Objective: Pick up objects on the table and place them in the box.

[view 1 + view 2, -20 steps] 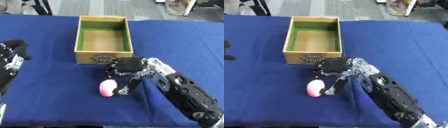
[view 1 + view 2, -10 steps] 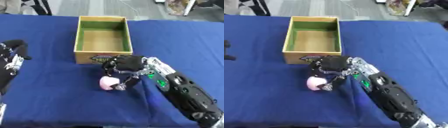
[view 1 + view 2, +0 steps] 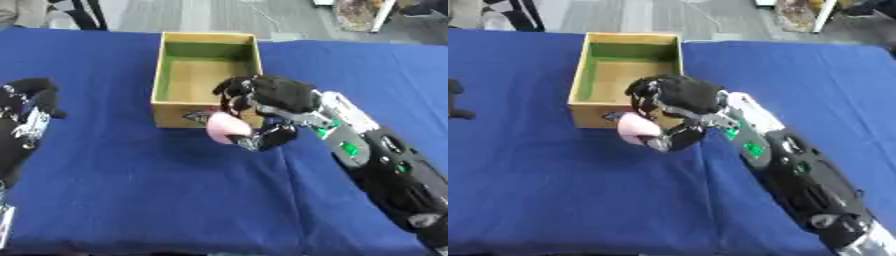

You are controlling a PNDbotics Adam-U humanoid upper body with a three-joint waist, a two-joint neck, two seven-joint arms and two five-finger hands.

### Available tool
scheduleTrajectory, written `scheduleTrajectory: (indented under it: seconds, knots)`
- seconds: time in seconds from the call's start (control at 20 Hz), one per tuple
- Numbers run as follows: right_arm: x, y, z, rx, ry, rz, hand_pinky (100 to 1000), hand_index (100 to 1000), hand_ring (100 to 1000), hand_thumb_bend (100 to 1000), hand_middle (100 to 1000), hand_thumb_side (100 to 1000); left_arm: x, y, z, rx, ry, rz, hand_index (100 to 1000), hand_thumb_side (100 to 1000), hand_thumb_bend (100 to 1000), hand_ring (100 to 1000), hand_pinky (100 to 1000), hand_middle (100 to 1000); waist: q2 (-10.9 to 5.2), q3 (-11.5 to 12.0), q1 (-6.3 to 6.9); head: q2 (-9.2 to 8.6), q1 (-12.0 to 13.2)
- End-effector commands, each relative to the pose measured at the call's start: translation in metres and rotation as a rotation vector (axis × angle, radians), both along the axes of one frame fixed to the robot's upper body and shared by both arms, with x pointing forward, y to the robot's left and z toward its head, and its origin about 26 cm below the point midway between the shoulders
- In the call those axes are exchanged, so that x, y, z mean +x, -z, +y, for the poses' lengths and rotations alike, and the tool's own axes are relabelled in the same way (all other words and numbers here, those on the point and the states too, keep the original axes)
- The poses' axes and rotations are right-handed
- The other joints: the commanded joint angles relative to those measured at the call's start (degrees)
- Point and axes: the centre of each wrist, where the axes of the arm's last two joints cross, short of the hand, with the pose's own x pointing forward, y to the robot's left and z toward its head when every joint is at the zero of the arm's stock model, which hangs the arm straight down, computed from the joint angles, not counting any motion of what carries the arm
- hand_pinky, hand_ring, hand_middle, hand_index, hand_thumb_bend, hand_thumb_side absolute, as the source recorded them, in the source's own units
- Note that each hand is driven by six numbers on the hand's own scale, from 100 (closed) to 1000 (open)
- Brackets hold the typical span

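The right hand (image 3: 267, 107), fingers curled round a pink object (image 3: 227, 128), has lifted it off the blue table (image 3: 131, 190) to the near wall of the wooden box (image 3: 206, 75); the drop inside looks close. The left hand (image 3: 26, 112) idles open at the left edge.

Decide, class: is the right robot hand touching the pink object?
Touching. The left eye view shows the right robot hand with fingers and thumb curled round the pink object, in front of the box.
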Motion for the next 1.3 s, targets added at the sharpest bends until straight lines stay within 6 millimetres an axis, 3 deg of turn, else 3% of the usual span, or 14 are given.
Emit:
scheduleTrajectory:
  seconds: [0.05,0.3,0.55,0.95,1.2,1.3]
  knots:
    - [0.007,-0.032,-0.022,0.053,0.087,-0.021,669,408,846,100,581,237,0.000,-0.014,-0.005,0.004,0.038,-0.048,728,417,341,920,603,640,-0.44,0.72,0.33,-0.51,-0.34]
    - [0.022,-0.051,-0.053,0.121,0.240,-0.033,672,449,850,100,596,231,0.004,-0.025,-0.017,0.006,0.107,-0.075,729,413,342,920,603,640,0.52,4.22,-0.03,-2.20,-2.05]
    - [0.038,-0.056,-0.077,0.141,0.374,-0.056,677,484,854,100,611,241,0.007,-0.039,-0.030,0.015,0.190,-0.112,729,409,342,919,604,641,1.48,9.08,-0.89,-4.14,-4.99]
    - [0.063,-0.025,-0.106,0.008,0.521,-0.024,694,593,858,100,653,332,0.007,-0.055,-0.047,0.039,0.310,-0.158,731,406,340,920,605,642,2.76,15.43,-2.10,-6.09,-9.58]
    - [0.073,-0.003,-0.122,-0.082,0.626,-0.033,705,669,850,100,684,397,0.006,-0.058,-0.051,0.050,0.344,-0.166,732,408,340,921,604,643,3.04,16.81,-2.55,-6.08,-11.26]
    - [0.074,0.001,-0.128,-0.104,0.671,-0.051,717,762,858,111,716,470,0.006,-0.058,-0.051,0.051,0.347,-0.164,732,409,340,921,604,643,3.02,16.87,-2.68,-6.01,-11.52]
